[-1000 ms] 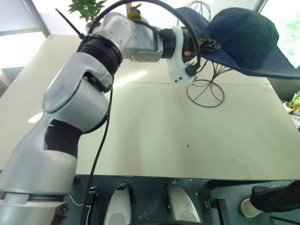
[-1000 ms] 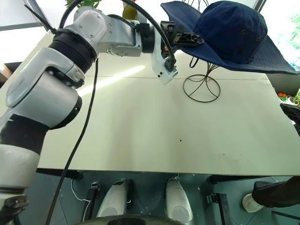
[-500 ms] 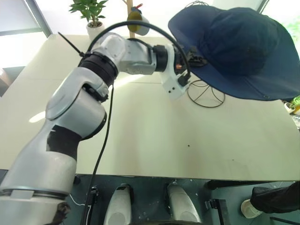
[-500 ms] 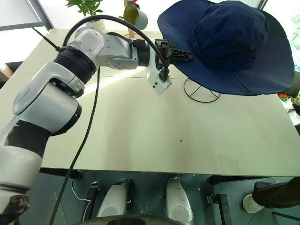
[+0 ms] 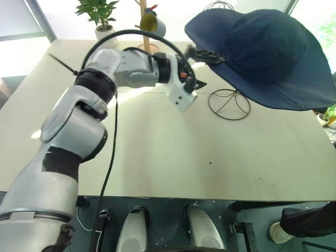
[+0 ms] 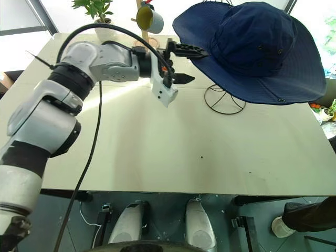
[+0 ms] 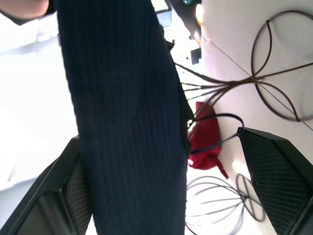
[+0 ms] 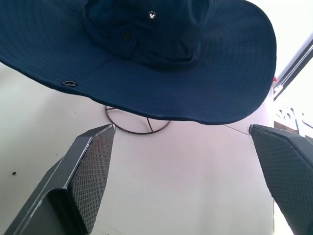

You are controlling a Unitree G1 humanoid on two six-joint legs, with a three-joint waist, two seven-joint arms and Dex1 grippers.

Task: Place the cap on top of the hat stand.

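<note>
The pale bench point(image 5: 173, 157) fills the middle of the head views, running from the lower edge up to the bright windows. On it, in the upper right of the frame, the cap point(image 6: 257, 47) sits draped over the head of the hat stand point(image 5: 229, 104), crown up and tilted, its wide brim hanging down and hiding most of the wire cage; the stem and the flat ring base show under the brim on the bench.

The left arm reaches across from the left of the frame, and the left gripper point(image 6: 181, 63) hangs at the cap's left brim edge with its fingers spread wide: the upper finger lies along the brim's edge, the lower one points free below it. From the left wrist view the brim fabric passes between the two fingers, but whether it touches either one is hard to tell.

In the right wrist view the right gripper point(image 8: 190, 161) has its fingers spread wide, holding nothing, well apart from the cap.

At the top centre a yellow cup point(image 6: 149, 18) hangs on a wooden pole, with a potted plant point(image 5: 100, 13) to its left.
</note>
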